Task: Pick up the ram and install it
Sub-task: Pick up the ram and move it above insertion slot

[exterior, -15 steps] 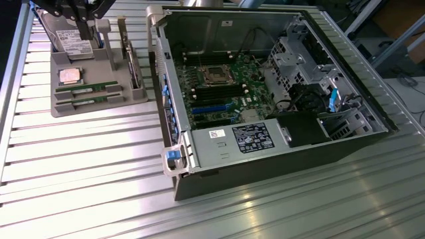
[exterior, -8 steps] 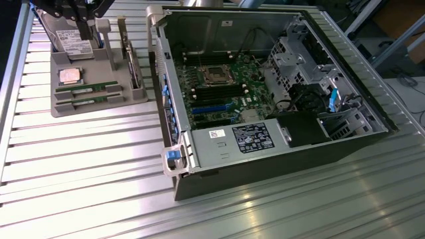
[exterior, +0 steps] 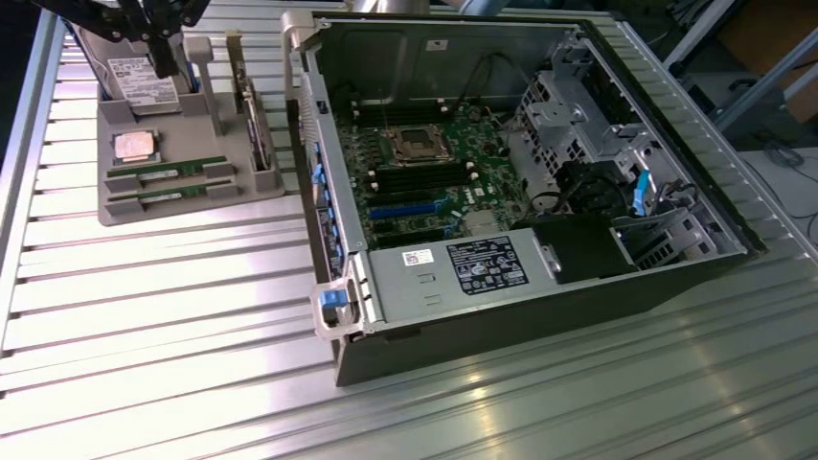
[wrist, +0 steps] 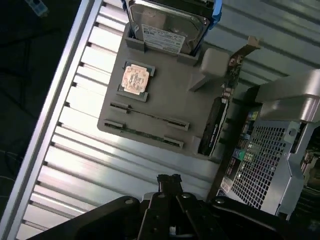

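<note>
a: where was the hand?

b: hanging high over the table, touching nothing. its fingertips looked pressed together with nothing between them, though dark on dark made that hard to be sure of.

a: and the ram?

b: standing on its long edge in the grey tray, below the hand and out in front of its fingertips, well apart from them. it hadn't been picked up, and it wasn't in the case.

a: which way did it run?

b: its long axis lay crosswise in front of the hand. one end pointed toward the expansion card and the case beyond it.

a: how many of each?

b: two sticks, the ram and its twin, just beside each other and parallel. seen from the wrist, the twin was on the hand's side of the ram. one cpu sat past the ram from the hand, and one hard drive stood farther off at the tray's far end. there was one expansion card on edge, one open case with one motherboard, and one hand to do the reaching.
</note>
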